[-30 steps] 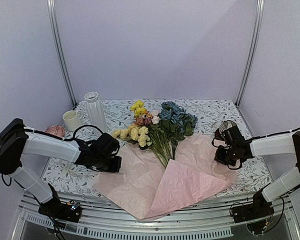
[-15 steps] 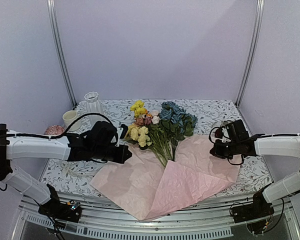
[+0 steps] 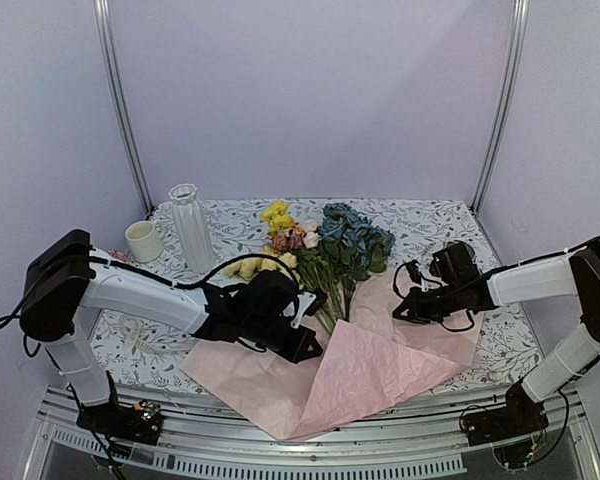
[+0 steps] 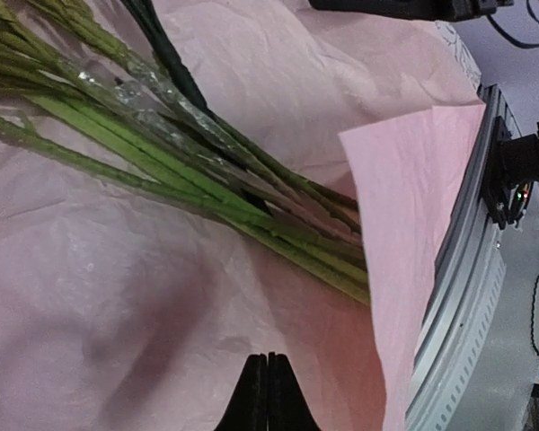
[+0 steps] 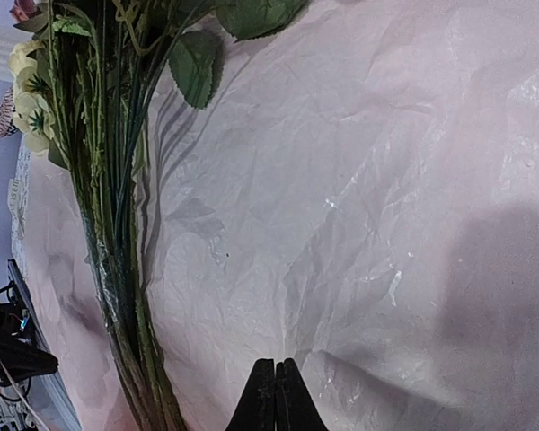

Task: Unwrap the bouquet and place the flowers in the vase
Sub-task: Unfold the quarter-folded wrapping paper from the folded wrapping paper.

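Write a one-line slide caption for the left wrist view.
Shut left tool above crinkled pink paper, pointing toward the green stems lying across it.

Flowers [image 3: 325, 248] lie on the spread pink paper [image 3: 370, 368]; left gripper [image 3: 308, 345] over its left half, right gripper [image 3: 401, 307] over its right half, vase [image 3: 190, 228] beyond its left corner

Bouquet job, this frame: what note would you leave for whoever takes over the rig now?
Left claw: shut, empty, near the stems, over the pink paper.
Right claw: shut, empty, over the paper's right half.
Flowers lie bunched on the partly opened paper; vase stands back left, no flowers in it.
Done: paper partly opened.
Left: lift the flowers, stand them in the vase.
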